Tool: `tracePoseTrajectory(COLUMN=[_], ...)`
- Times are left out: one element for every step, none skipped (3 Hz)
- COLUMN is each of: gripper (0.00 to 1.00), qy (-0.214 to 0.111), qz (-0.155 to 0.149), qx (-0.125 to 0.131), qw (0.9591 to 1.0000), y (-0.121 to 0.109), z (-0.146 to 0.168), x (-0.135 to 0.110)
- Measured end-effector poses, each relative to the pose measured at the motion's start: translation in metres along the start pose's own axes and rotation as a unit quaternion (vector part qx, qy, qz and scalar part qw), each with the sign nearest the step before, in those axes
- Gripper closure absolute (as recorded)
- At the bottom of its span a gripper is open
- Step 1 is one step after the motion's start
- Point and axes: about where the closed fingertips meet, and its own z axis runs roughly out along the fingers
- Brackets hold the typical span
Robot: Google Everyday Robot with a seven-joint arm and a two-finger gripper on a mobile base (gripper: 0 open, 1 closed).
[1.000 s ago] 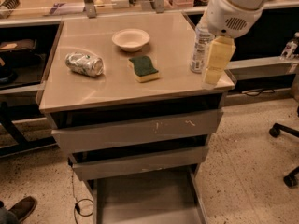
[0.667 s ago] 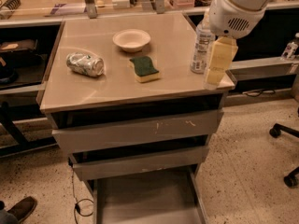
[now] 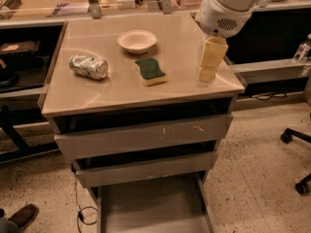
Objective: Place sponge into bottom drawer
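sponge (image 3: 150, 71): flat on the bench (image 3: 121, 91), green scouring side up, mid-top, just in front of the bowl (image 3: 137, 41), nothing touching it
pincer (image 3: 210, 62): hangs over the right edge of the bench, well right of the sponge, pointing down; can't tell whether it's apart or together, and it looks to be holding nothing
bottom drawer (image 3: 154, 212): pulled out at floor level, grey floor showing, so the drop target is ready
upper drawers: top drawer (image 3: 143, 132) and middle drawer (image 3: 146, 168) stand slightly proud of the frame, both overhang the back of the bottom tray
crushed can (image 3: 88, 66): on its side at left, apart from the sponge, not in the reach path
step: my read, approach, grasp not yet made
next: shift left over the sponge, pinch across its short sides
risk: carry path has to clear the bench lip and the two drawer fronts before lowering
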Motion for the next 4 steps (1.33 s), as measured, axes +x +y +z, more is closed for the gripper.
tracePoseTrajectory(gripper=[0.00,0.00,0.00,0.00], qy=[-0.008,-0.015,-0.018,-0.019], qz=[-0.011,-0.022,-0.034,-0.035], qx=[-0.003,-0.012,-0.036,-0.037], qw=[0.9999,0.9996,0.9986,0.9986], y=[-0.018,-0.032,-0.051,-0.051], z=[0.023,0.045,0.088,0.089], x=[-0.020,-0.035,-0.058,-0.059])
